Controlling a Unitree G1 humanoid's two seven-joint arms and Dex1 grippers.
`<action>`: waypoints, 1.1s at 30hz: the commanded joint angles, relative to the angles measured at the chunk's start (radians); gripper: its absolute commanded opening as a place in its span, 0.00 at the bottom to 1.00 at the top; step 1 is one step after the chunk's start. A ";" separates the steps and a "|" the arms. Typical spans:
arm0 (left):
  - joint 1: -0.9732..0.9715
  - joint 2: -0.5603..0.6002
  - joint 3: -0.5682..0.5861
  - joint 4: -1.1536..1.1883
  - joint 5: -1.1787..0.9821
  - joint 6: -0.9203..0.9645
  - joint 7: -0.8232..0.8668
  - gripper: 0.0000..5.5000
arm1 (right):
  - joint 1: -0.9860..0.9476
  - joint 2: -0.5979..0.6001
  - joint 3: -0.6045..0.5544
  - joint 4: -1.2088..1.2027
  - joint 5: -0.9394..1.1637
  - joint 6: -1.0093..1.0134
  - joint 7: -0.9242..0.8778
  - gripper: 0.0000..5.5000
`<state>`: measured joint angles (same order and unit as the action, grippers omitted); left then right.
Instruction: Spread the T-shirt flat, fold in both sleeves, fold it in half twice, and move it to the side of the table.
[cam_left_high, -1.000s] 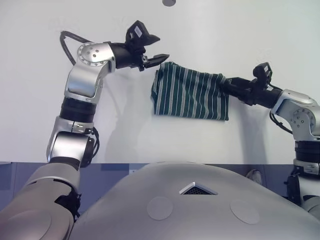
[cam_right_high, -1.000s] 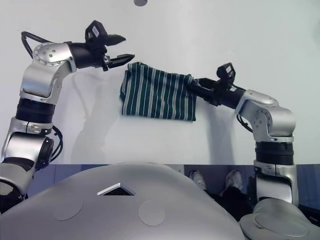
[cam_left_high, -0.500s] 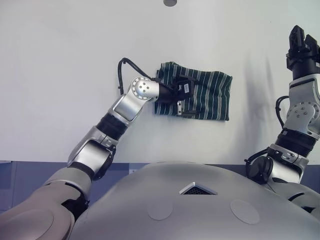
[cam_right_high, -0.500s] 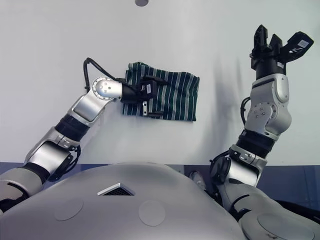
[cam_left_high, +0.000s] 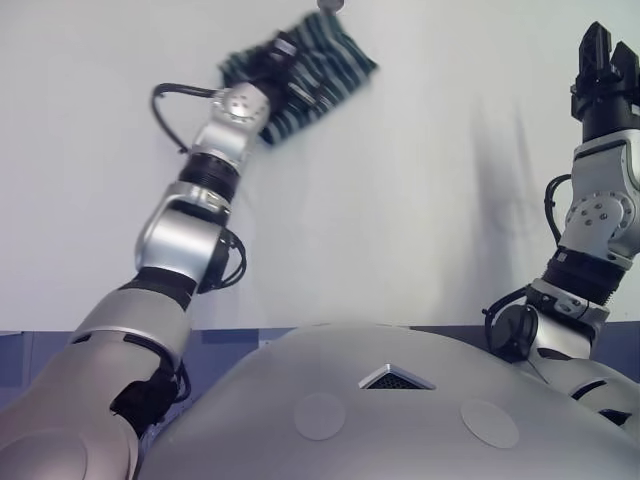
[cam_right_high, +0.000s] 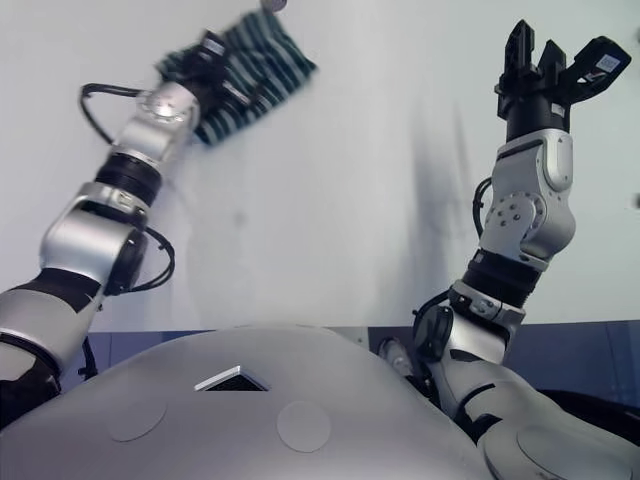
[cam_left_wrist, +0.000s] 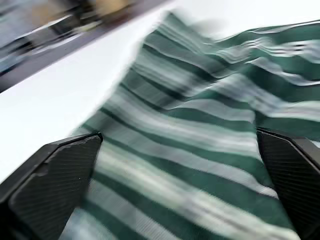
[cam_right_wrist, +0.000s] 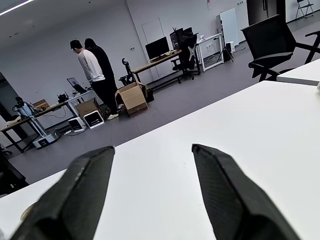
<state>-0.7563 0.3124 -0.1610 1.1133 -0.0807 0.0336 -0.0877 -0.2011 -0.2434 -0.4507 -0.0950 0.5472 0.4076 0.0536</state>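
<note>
The folded T-shirt (cam_left_high: 325, 62), dark green with white stripes, lies at the far left of the white table (cam_left_high: 400, 200). My left arm stretches out to it, and my left gripper (cam_left_high: 283, 55) rests on top of the cloth. In the left wrist view the left gripper (cam_left_wrist: 177, 135) is open, its two black fingers (cam_left_wrist: 55, 185) set wide apart with the striped T-shirt (cam_left_wrist: 200, 150) spread beneath them. At the right, my right gripper (cam_right_high: 545, 65) is raised high above the table. In its own view the right gripper (cam_right_wrist: 155, 200) is open and holds nothing.
A small dark round mark (cam_left_high: 330, 3) sits at the table's far edge just beyond the shirt. The table's near edge (cam_left_high: 400, 326) runs across in front of me. An office with desks, chairs and boxes (cam_right_wrist: 132, 97) lies beyond the table.
The right gripper let go of the shirt and lifted up at the right. The left gripper came down onto the shirt and slid it away to the far left.
</note>
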 joint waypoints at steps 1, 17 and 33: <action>0.004 0.104 0.193 0.176 -0.070 0.031 0.206 0.97 | -0.055 0.020 0.020 0.007 -0.002 -0.020 -0.005 0.52; 0.400 -0.168 0.039 -0.954 -0.071 -0.475 0.096 0.97 | -0.030 0.099 0.370 0.110 -0.636 -0.679 -0.098 0.52; 0.400 -0.292 0.101 -0.985 -0.019 -0.247 0.109 0.97 | -0.130 0.174 0.458 0.323 -0.685 -0.769 -0.126 0.52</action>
<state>-0.3319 0.0214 -0.0704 0.1453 -0.1082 -0.2452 0.0305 -0.3058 -0.0672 0.0257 0.2231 -0.1556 -0.3766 -0.0635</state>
